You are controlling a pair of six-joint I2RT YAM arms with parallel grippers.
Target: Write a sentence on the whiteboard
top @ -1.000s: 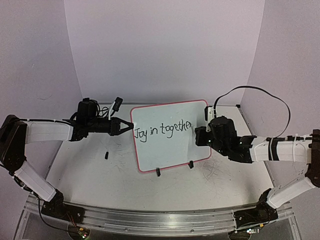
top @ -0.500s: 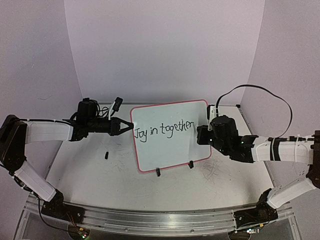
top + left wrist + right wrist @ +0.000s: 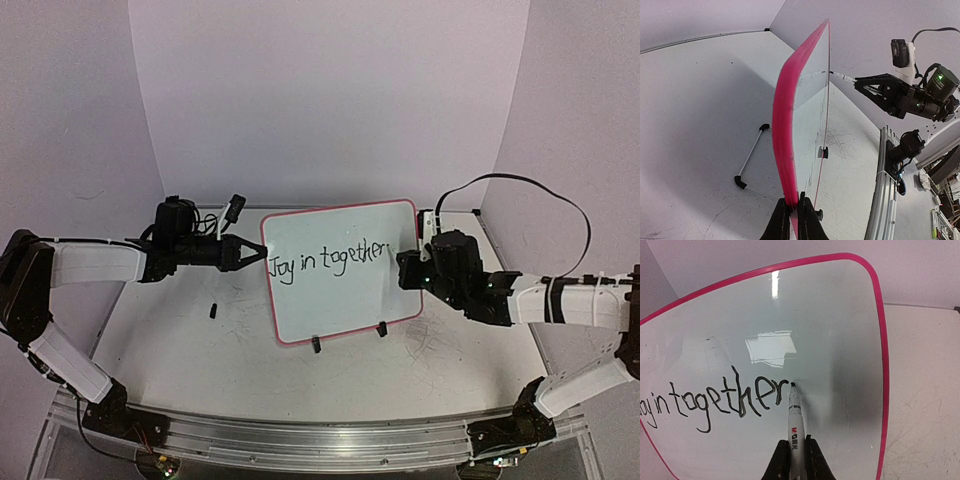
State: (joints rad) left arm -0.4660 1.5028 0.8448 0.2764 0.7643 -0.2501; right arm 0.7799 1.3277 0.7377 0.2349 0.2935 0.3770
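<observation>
Right fingers point(image 3: 781, 461) are pinched on the marker point(image 3: 795, 426), left fingers point(image 3: 779, 226) on the whiteboard point(image 3: 812, 110); mid-sentence, more letters are likely needed rightward.

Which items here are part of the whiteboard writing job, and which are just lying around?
In use: small white whiteboard with pink rim, clamped by the left gripper; white marker pen with black tip, held by the right gripper.
Lying about: small black object, on the table left of the whiteboard.
</observation>
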